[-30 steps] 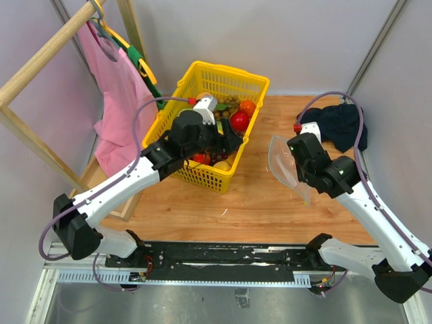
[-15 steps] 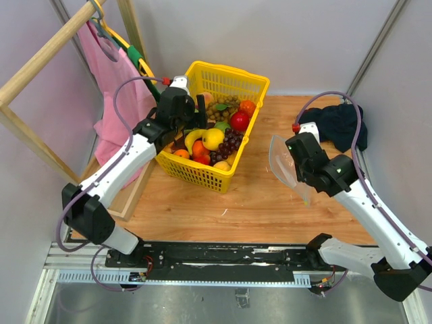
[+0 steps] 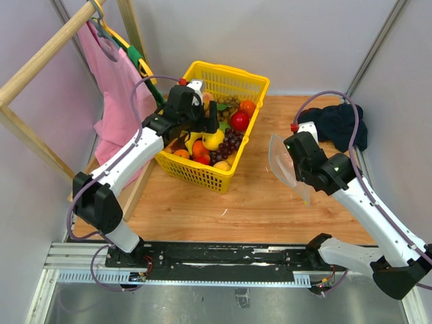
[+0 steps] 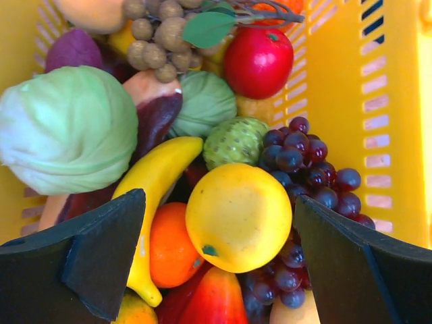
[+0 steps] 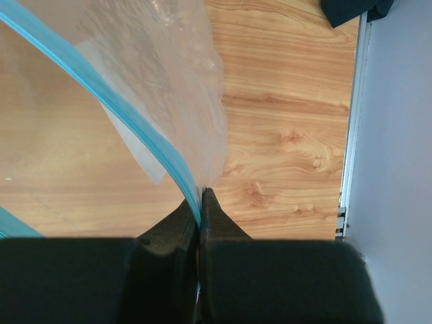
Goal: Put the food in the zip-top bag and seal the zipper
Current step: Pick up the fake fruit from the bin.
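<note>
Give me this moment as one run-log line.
Left gripper: open above lemon in basket | Right gripper: shut on zipper edge of bag | Food: in basket, none seen in bag

My left arm [image 3: 128, 162] reaches forward from its base on a long diagonal, the wrist tipped over so the left pincer [image 4: 219, 216] points down at a slant, its two dark fingers spread wide apart. My right arm [image 3: 368, 202] angles forward and inward, and the right pincer [image 5: 200, 202] is pressed tight together on the blue edge of the zip-top bag [image 5: 169, 81].
</note>
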You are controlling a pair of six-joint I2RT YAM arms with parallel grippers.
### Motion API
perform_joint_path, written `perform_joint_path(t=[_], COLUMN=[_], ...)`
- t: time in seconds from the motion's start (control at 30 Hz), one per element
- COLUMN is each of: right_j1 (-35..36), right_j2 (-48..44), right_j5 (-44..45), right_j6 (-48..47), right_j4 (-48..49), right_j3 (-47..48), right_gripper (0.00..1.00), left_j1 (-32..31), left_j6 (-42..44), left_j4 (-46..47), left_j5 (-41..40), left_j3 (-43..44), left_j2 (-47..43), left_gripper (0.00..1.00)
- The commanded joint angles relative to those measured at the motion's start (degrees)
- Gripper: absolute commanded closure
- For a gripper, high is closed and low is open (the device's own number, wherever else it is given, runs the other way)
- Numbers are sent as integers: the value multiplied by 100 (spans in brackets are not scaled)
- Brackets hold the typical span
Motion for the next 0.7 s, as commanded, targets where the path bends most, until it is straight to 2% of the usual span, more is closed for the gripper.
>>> perform_joint_path(t=[0.0, 0.37, 0.53, 0.67], right_j1=[-127, -132, -135, -130], right_j2=[36, 80, 105, 91], right_j5=[152, 114, 81, 70], right_j6=[-15, -29, -37, -38], right_j4=[116, 165, 187, 189], right_j3=[14, 19, 21, 22], right_gripper=[99, 99, 99, 99], left_j1=[32, 36, 36, 31], left_j6=[116, 81, 31, -14], left_j4=[35, -239, -269, -212], left_j5=[599, 1335, 1365, 1396], left_j3=[-173, -9, -44, -31], left_j2=[-35, 635, 798, 805], left_gripper=[4, 8, 9, 19])
